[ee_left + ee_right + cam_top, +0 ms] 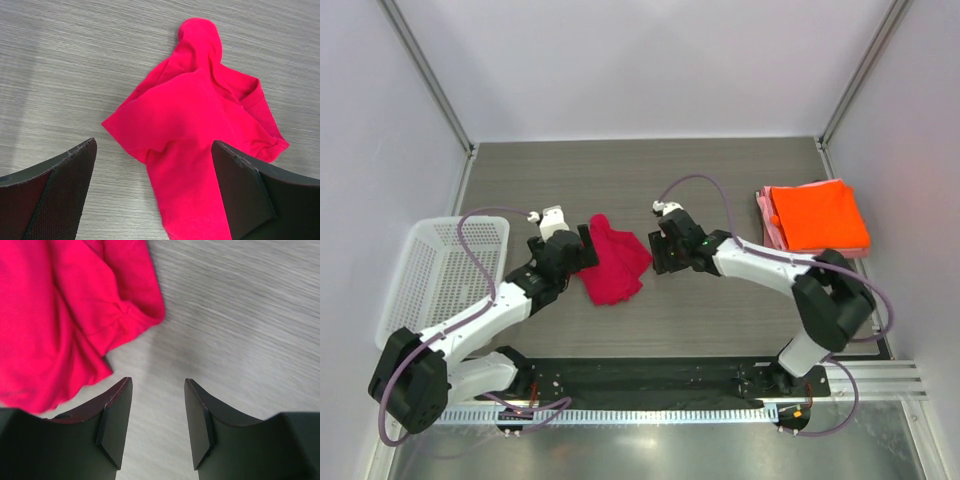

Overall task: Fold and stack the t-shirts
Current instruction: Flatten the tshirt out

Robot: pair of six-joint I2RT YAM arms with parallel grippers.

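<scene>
The crimson-magenta t-shirt point(613, 262) lies crumpled on the table's middle; it also shows in the left wrist view point(200, 135) and the right wrist view point(55, 315). My left gripper point(588, 248) is open at its left edge, with its jaws wide apart over the cloth point(155, 150). My right gripper point(655, 252) is open and empty just right of the shirt, over bare table point(157, 385). The bright orange t-shirt point(818, 215) lies folded at the right, on top of the pale pink t-shirt point(766, 218), of which only an edge shows.
A white mesh basket point(432, 275) stands at the left edge. The table point(650, 180) is grey wood grain, walled at the back and sides. A metal rail point(720, 380) runs along the near edge by the arm bases.
</scene>
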